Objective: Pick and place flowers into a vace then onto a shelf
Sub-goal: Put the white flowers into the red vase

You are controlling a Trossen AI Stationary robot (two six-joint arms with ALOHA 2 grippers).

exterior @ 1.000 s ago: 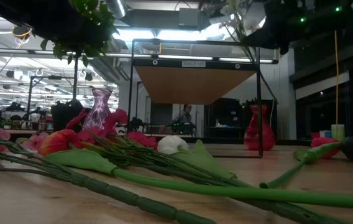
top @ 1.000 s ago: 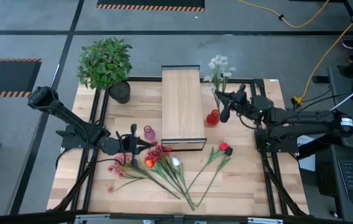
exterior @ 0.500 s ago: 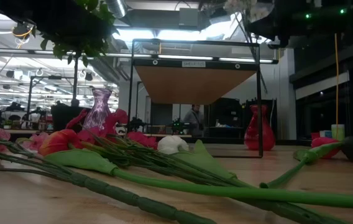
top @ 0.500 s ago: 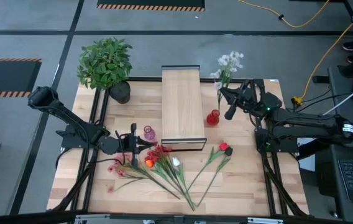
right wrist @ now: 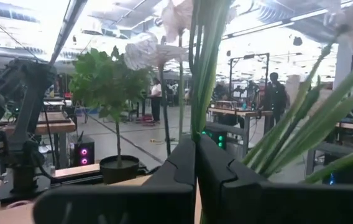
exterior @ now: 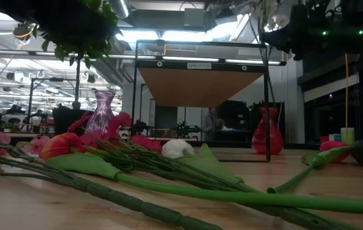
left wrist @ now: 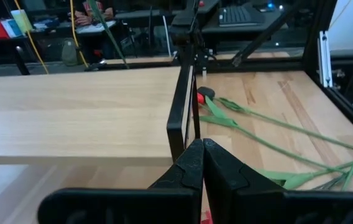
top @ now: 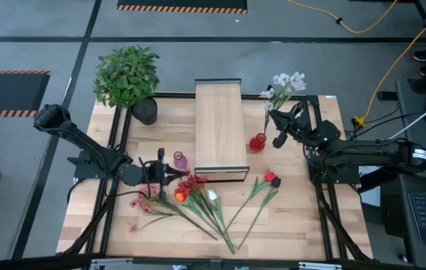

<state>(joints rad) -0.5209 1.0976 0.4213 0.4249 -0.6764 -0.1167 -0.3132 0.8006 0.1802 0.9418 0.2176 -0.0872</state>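
Fingers (top: 276, 122) with flowers (top: 286, 84), farther right.

We see a wooden table (top: 295, 217) carrying the shelf (top: 220, 127), two vases and a potted plant (top: 128, 79). Loose flowers (top: 205, 202) lie across its front.

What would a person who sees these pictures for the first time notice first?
Probably the white flowers held up in the right gripper, which is shut on their stems above the small red vase beside the shelf. Next comes the heap of colourful flowers lying on the table near its front edge, in front of the shelf. The left gripper, shut and empty, waits by the pink vase.
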